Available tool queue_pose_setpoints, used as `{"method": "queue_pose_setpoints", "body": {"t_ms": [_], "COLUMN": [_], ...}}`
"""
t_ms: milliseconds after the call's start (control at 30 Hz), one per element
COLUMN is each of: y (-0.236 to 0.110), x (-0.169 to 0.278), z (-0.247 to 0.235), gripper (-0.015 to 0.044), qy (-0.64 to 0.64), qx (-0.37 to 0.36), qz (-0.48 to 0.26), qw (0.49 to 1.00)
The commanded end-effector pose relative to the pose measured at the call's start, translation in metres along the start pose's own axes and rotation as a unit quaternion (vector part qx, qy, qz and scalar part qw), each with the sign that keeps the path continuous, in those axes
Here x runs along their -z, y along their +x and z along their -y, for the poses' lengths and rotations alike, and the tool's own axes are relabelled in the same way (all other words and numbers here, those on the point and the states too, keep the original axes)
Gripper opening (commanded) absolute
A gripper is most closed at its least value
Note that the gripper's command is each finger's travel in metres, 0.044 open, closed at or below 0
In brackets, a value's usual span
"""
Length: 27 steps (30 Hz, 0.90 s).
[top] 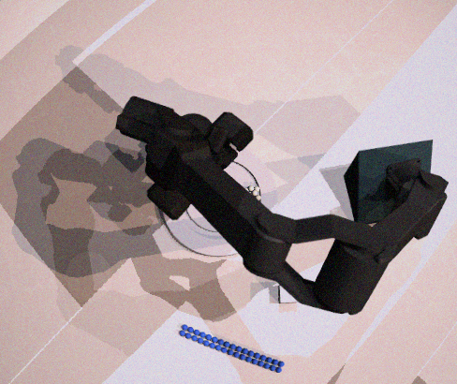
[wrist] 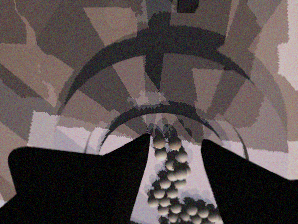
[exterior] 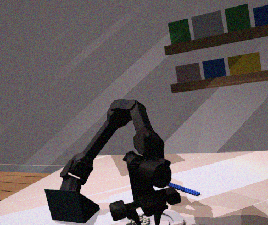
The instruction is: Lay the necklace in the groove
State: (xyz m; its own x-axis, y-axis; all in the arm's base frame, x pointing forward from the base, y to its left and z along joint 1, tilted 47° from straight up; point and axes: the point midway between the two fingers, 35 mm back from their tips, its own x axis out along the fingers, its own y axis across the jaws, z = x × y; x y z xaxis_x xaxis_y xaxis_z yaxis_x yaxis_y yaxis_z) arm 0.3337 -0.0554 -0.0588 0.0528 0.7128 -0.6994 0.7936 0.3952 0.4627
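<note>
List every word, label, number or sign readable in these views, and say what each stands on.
None: no text can be read in any view.
The coloured boxes on the shelves have plain faces.
The arm, its base, the bead board, the pearl necklace and the blue beads bear no markings.

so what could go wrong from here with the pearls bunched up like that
1. The pearl necklace lies heaped in a clump between the fingers, so the gripper, partly closed, may pinch several strands and lift a tangle.
2. The pile sits inside the round bead board, not in its groove; dragging it could scatter beads across the rim.
3. The arm hides most of the board from above, so placement is hard to check.
</note>
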Motion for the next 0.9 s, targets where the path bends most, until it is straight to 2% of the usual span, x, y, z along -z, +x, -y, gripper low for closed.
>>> {"method": "queue_pose_setpoints", "body": {"t_ms": [0, 67, 867], "y": [-0.0003, -0.0003, -0.0003], "x": [0.0, 0.0, 0.0], "z": [-0.0002, -0.0002, -0.0002], "gripper": [0.004, 0.0, 0.0], "qy": [0.0, 0.0, 0.0], "qx": [0.0, 0.0, 0.0], "qz": [0.0, 0.0, 0.0], "qw": [1.0, 1.0, 1.0]}}
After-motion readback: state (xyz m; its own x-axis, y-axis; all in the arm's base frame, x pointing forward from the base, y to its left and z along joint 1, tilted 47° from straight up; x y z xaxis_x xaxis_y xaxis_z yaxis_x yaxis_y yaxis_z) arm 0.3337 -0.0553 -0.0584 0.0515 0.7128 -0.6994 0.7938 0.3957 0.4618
